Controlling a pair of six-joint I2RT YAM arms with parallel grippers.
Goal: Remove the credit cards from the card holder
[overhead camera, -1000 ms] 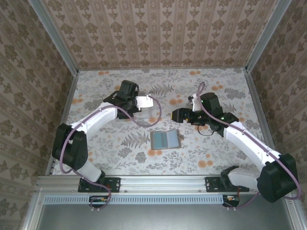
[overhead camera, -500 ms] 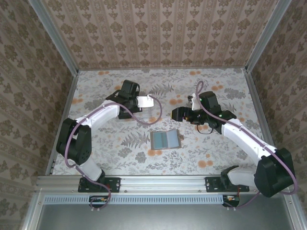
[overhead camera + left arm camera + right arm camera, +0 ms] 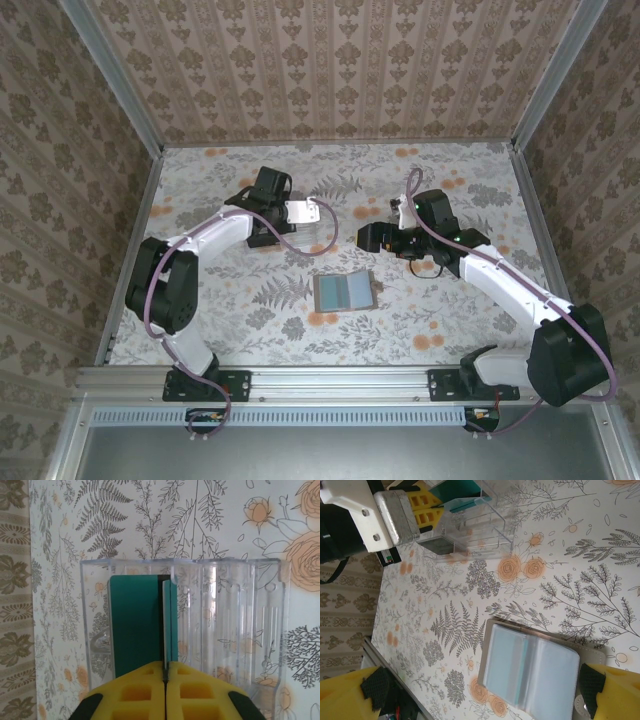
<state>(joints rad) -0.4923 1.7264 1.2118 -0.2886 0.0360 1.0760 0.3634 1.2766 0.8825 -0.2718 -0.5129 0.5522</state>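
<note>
The card holder (image 3: 343, 292) lies open and flat on the floral table, its bluish-grey panels (image 3: 530, 672) facing up. My right gripper (image 3: 482, 695) hangs wide open above it, holding nothing, a little beyond it (image 3: 366, 238). At the back left, my left gripper (image 3: 165, 677) is shut on a green credit card (image 3: 170, 625) standing edge-on inside a slot of the clear plastic tray (image 3: 235, 615). A second green card (image 3: 135, 625) lies face up in the tray beside the held one. From the right wrist view the left gripper's yellow fingers (image 3: 427, 507) sit at the tray's (image 3: 475, 527) far end.
The clear tray (image 3: 318, 238) stands left of the right gripper, beyond the card holder. Patterned walls close in the table on three sides. A metal rail (image 3: 320, 382) runs along the near edge by the arm bases.
The left arm's elbow has swung inward to the right, and its gripper stays over the tray with the card. The right gripper has edged slightly left.
</note>
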